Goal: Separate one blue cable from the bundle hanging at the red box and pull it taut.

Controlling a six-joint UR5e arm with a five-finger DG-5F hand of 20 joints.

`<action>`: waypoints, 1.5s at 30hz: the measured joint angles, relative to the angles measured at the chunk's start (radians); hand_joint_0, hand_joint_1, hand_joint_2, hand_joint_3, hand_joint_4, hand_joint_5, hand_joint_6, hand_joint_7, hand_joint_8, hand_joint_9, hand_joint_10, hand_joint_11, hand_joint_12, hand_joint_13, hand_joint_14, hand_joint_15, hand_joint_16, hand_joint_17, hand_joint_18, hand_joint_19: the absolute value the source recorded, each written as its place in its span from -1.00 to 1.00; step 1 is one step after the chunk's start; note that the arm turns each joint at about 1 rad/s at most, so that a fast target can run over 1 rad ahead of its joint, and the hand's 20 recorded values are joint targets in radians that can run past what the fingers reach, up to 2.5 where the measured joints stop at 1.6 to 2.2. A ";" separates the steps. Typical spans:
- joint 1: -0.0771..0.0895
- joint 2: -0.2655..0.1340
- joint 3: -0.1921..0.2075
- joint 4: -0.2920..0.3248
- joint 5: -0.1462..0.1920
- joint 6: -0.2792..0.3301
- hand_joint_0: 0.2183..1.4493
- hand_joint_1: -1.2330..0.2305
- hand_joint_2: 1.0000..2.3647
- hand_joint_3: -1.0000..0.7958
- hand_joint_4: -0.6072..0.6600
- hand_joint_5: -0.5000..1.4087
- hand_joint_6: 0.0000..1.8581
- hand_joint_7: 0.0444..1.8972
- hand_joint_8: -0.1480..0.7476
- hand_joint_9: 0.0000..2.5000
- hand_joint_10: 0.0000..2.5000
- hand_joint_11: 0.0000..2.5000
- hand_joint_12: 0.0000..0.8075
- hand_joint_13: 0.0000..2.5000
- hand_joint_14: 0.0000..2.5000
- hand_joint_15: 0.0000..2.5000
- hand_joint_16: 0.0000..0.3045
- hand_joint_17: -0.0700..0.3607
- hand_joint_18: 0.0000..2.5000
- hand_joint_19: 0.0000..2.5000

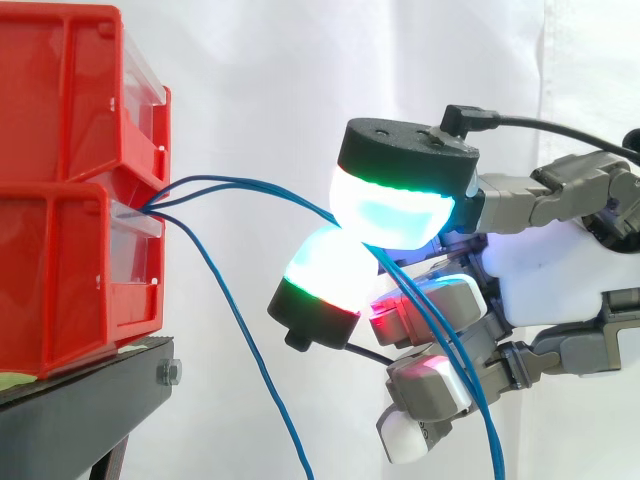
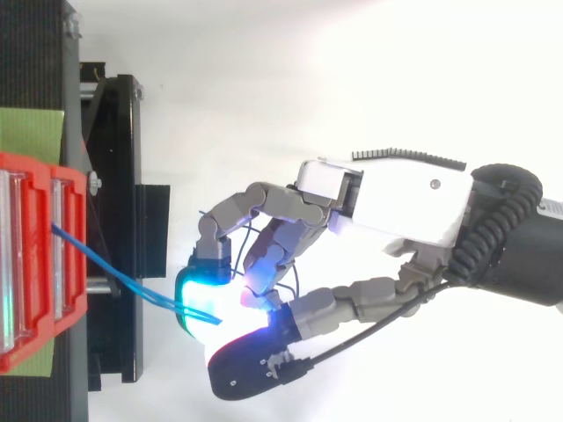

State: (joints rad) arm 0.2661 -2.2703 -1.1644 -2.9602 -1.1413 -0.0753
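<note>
Thin blue cables point(image 1: 250, 185) come out of the gap between two stacked red bins point(image 1: 60, 200) at the left. Two of them arc right and run between two glowing fingertips point(image 1: 395, 210) of my hand point(image 1: 540, 270), then drop past the lower fingers. The pads are curled together and pinch these cables. A third blue cable point(image 1: 240, 340) hangs free, slanting down from the bins, apart from the hand. From above, two blue cables stretch from the red bin point(image 2: 35, 264) to the cyan pad of the hand point(image 2: 396, 207).
The bins stand on a black stand point(image 1: 100, 390), seen from above as a black frame point(image 2: 114, 176). A green sheet point(image 2: 31, 132) lies under the bins. A white curtain hangs behind.
</note>
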 measured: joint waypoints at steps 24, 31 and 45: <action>0.000 0.000 0.000 -0.011 0.002 0.009 -0.49 -0.29 -1.00 -0.44 -0.03 -0.65 0.00 0.05 -0.19 0.05 -0.99 0.26 -0.14 -0.07 -0.98 -0.19 -0.69 -0.18 -0.38 -0.53; 0.000 0.000 0.000 -0.012 0.002 0.009 -0.28 -0.28 -1.00 -0.41 -0.08 -0.66 0.01 0.15 -0.19 0.02 -0.99 0.26 -0.18 -0.07 -0.98 -0.19 -0.70 -0.20 -0.39 -0.52; 0.000 0.000 0.000 -0.017 0.001 0.009 -0.11 -0.51 -1.00 -0.44 -0.04 -0.69 0.04 0.09 -0.17 -0.09 -1.00 0.25 -0.20 -0.14 -0.98 -0.20 -0.70 -0.20 -0.43 -0.57</action>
State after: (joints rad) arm 0.2666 -2.2703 -1.1645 -2.9774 -1.1398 -0.0659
